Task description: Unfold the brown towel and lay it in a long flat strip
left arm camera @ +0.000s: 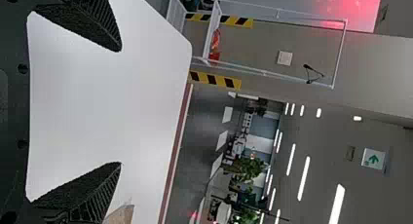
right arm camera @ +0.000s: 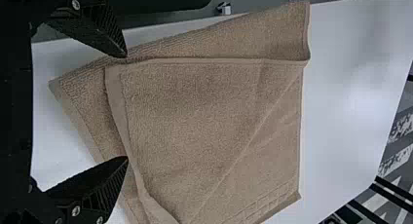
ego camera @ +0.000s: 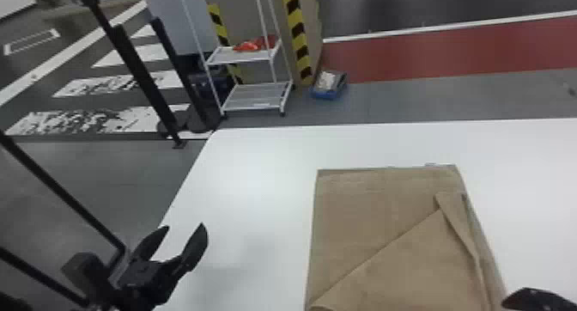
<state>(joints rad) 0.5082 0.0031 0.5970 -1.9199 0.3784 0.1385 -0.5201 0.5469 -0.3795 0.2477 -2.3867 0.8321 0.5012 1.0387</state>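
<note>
Towel (ego camera: 365, 228), brown, lies on the white table (ego camera: 257, 172), folded in overlapping layers, with a diagonal edge across its upper face and a narrow turned-back flap near its right side. Left gripper (ego camera: 185, 225): at the table's left edge, well apart from the cloth; fingers wide apart, nothing held. Right gripper (ego camera: 539, 299): near the towel's right side; in its wrist view the fingers stand wide apart with towel seen beyond them, apparently ungripped, though contact is hard to judge. Background: white wheeled rack (ego camera: 220, 59), orange item (ego camera: 247, 46) on its upper shelf.
</note>
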